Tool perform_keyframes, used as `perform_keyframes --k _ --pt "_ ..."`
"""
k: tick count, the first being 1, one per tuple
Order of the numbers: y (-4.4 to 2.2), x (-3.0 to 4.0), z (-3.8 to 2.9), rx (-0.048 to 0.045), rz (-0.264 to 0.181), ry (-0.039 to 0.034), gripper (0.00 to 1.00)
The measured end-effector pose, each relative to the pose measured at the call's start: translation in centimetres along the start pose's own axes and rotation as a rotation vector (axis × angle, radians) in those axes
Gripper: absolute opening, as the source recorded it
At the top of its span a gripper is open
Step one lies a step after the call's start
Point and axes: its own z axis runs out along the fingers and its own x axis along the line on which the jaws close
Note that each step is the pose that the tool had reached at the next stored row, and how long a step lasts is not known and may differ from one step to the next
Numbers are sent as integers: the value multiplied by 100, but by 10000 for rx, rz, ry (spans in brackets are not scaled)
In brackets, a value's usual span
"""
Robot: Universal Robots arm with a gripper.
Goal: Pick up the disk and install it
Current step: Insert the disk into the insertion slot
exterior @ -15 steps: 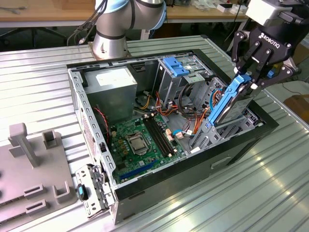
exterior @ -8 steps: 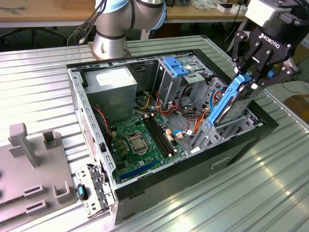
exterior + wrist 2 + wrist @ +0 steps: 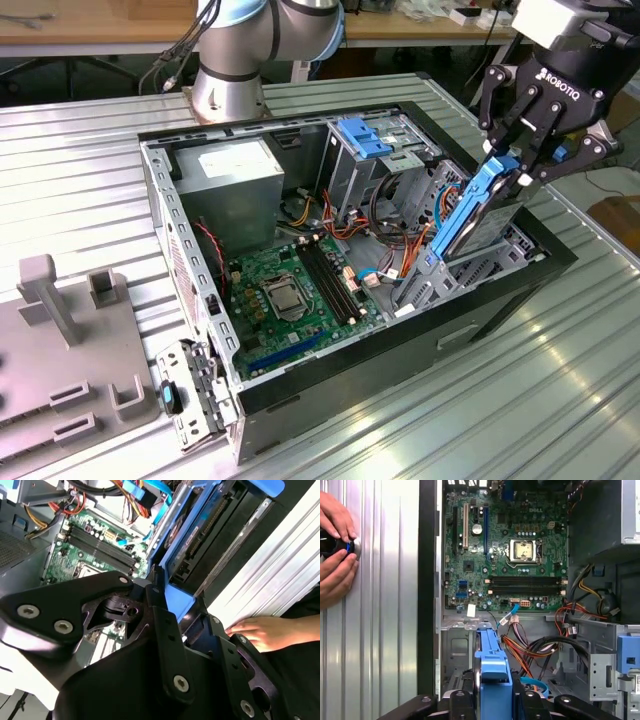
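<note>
The disk [image 3: 478, 215], a silver-grey drive in a blue plastic bracket, hangs tilted on edge over the open computer case [image 3: 520, 275], at the side on the exterior view's right. Its lower end reaches down among the metal brackets there. My black gripper [image 3: 512, 160] is shut on the disk's upper end, a finger on each side of the blue bracket. In the first wrist view the blue bracket [image 3: 492, 665] runs out from between my gripper [image 3: 492, 702] fingers toward the case floor. The second wrist view shows the disk [image 3: 200, 515] edge-on beyond my gripper [image 3: 167, 600].
Inside the case lie a green motherboard [image 3: 290, 290], a grey power-supply box [image 3: 240, 185], a metal bay with blue tabs [image 3: 370, 140] and loose cables [image 3: 385, 245]. A person's hands [image 3: 335, 555] rest on the ribbed table beside the case. A grey fixture [image 3: 70, 340] stands at the exterior view's left.
</note>
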Motion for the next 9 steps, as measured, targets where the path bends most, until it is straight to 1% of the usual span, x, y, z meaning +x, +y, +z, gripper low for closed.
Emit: perform_keyframes --k 1,2,9 --pt "-2 0 0 -62 0 2 37" --pt "-3 0 0 -96 -1 3 37" --pt "-4 0 4 -111 0 3 37"
